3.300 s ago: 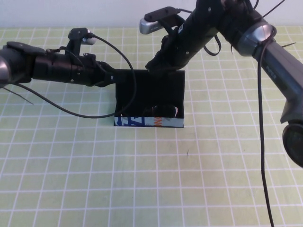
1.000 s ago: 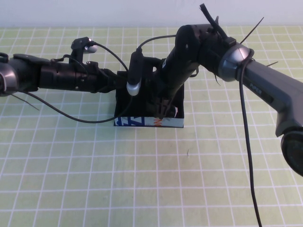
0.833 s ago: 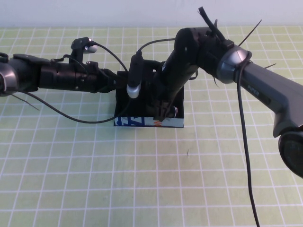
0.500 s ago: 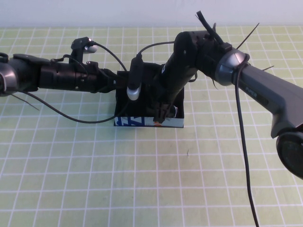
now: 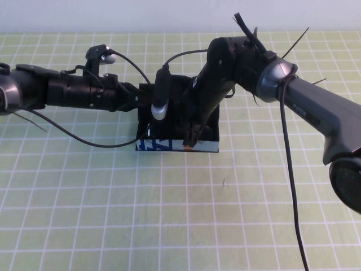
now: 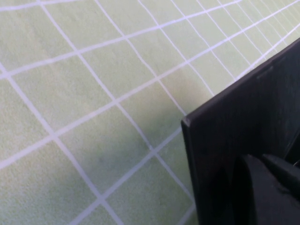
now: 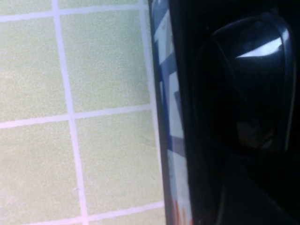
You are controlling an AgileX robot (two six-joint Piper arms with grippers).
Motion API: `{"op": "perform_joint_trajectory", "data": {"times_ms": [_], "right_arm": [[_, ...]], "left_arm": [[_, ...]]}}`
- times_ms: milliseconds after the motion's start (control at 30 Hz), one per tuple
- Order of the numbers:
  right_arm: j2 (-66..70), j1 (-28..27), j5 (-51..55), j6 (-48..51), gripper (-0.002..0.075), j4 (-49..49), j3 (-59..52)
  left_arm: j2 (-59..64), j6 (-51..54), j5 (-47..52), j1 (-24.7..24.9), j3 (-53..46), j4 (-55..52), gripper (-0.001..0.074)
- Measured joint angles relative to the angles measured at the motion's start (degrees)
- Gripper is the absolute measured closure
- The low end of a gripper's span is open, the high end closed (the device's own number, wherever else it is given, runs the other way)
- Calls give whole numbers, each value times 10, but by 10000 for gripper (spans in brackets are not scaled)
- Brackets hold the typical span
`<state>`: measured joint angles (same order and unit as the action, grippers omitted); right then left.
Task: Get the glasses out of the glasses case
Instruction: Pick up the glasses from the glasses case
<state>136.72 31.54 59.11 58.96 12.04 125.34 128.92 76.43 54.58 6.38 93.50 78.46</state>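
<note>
The glasses case (image 5: 163, 145) stands open at the middle of the mat, its light blue printed strip facing me. My left gripper (image 5: 135, 96) reaches in from the left and sits shut and empty at the case's left rear edge; the left wrist view shows that black panel (image 6: 225, 122) right at the gripper. My right gripper (image 5: 190, 140) points down inside the case close behind the front wall. In the right wrist view a dark lens of the glasses (image 7: 243, 93) lies inside the case beside the strip (image 7: 171, 117), directly ahead of the right gripper. The right arm hides most of the glasses from above.
A green mat with a white grid (image 5: 180, 214) covers the table. The right arm's wrist camera (image 5: 159, 107) hangs over the case's left half. Black cables (image 5: 101, 141) loop from both arms onto the mat. A pale wall edge runs along the back.
Since the oldest frame the right arm has turned its wrist over and dipped into the case. Over the last second it has only settled slightly lower. The left arm has lowered slightly since the oldest frame.
</note>
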Motion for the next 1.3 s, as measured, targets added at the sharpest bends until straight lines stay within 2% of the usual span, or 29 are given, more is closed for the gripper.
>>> {"op": "perform_joint_trajectory", "data": {"times_ms": [200, 433, 733, 967, 1300], "right_arm": [[0, 0, 6, 0, 607, -3, 0], [-5, 0, 14, -1, 706, 1, 2], [-18, 0, 33, -19, 719, -7, 2], [-44, 0, 88, -54, 720, -12, 38], [-91, 1, 132, -201, 720, -65, 84]], "left_arm": [[0, 0, 8, 0, 0, 0, 739], [1, 0, 12, 0, 0, 0, 739], [3, 0, 35, 0, 0, 0, 739], [-3, -24, 65, 0, 0, -11, 739], [-120, -95, 79, 0, 0, -109, 739]]}}
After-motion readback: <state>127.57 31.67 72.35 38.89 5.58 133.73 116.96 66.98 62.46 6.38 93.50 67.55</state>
